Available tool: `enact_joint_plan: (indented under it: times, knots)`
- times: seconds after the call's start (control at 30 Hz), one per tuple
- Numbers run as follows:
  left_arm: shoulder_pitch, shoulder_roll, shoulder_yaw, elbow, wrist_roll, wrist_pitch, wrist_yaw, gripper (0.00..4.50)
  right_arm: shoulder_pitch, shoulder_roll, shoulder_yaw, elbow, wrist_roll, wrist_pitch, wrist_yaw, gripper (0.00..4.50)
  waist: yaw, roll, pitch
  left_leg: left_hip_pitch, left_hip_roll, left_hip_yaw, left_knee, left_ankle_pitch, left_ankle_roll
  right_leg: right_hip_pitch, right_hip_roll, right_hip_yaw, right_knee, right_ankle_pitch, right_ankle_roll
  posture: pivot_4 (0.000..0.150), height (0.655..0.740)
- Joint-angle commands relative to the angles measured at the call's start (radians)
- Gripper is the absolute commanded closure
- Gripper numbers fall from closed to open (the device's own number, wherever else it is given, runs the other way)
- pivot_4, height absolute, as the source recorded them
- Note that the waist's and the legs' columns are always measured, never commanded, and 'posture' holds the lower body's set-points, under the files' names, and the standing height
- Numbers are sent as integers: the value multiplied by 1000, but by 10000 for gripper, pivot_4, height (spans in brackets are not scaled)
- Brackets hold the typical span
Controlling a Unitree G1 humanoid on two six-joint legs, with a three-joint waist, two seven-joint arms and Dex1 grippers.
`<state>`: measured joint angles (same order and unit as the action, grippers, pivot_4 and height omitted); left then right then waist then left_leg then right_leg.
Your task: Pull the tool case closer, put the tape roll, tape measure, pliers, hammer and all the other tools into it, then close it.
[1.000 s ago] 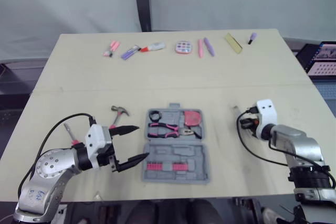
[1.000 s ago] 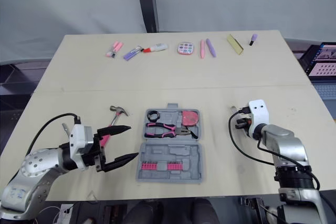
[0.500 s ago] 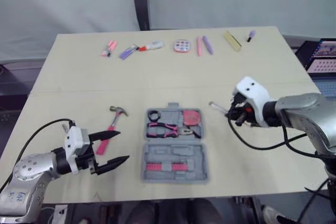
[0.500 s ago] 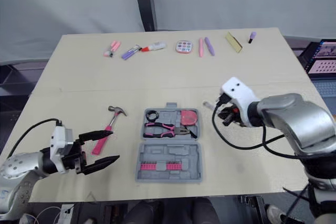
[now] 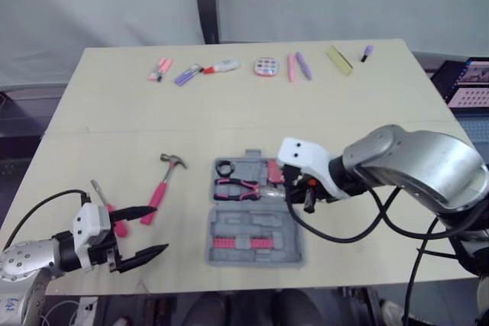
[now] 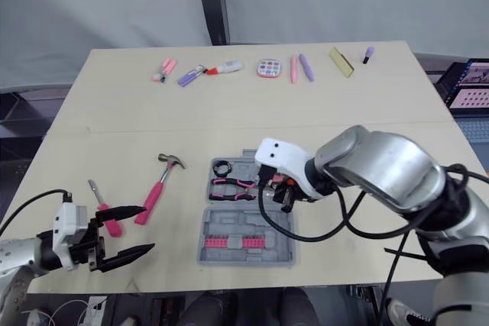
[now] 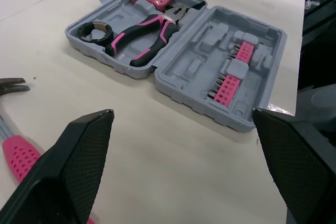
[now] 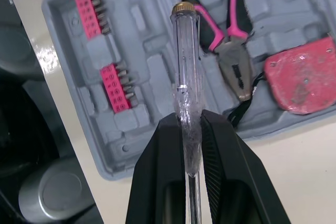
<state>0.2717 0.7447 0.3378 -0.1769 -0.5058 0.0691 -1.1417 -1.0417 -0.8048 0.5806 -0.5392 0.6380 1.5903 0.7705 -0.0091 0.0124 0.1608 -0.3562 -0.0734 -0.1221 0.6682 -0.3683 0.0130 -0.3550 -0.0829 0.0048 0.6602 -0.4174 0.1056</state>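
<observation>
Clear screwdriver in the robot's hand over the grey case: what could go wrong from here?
1. The fingers of the right gripper pinch the clear screwdriver at one end of its smooth handle, so it might slip or swing.
2. It hangs over the open tool case close to the pliers; let go there, it may land on them rather than in a free slot and keep the lid from shutting.

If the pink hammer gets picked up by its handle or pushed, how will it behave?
Likely head-heavy: the hammer has a metal claw head on a slim pink handle, so gripped near the handle's end it may droop head-down. It looks rigid. Lying flat on the table, its head should stop it rolling if pushed.
</observation>
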Motion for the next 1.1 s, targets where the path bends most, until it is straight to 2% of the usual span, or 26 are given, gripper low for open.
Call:
enact_joint_plan:
  times: [0.03, 0.3, 1.1]
  knots:
    - [-6, 0, 0, -19, 3, 0, 13, 0, -56, 30, 62, 10, -22, -11, -16, 44636, -6, 0, 0, 0, 0, 0, 0, 0, 0, 0, 0, 0, 0, 0, 0, 1500, 7400]
    - [9, 10, 0, -23, 16, 0, 13, 0, -117, 161, 232, 118, -89, -54, -49, 44636, -30, 0, 0, 0, 0, -1, -2, 0, 0, -3, 0, -2, 4, 0, 0, 1500, 7400]
    - [116, -8, 17, -1, 29, -98, -36, 0, -151, 427, 371, 356, -220, -193, -36, 44636, -50, -1, 0, 1, 0, -4, -2, 0, -1, -6, 0, -3, 14, 0, 0, 1500, 7400]
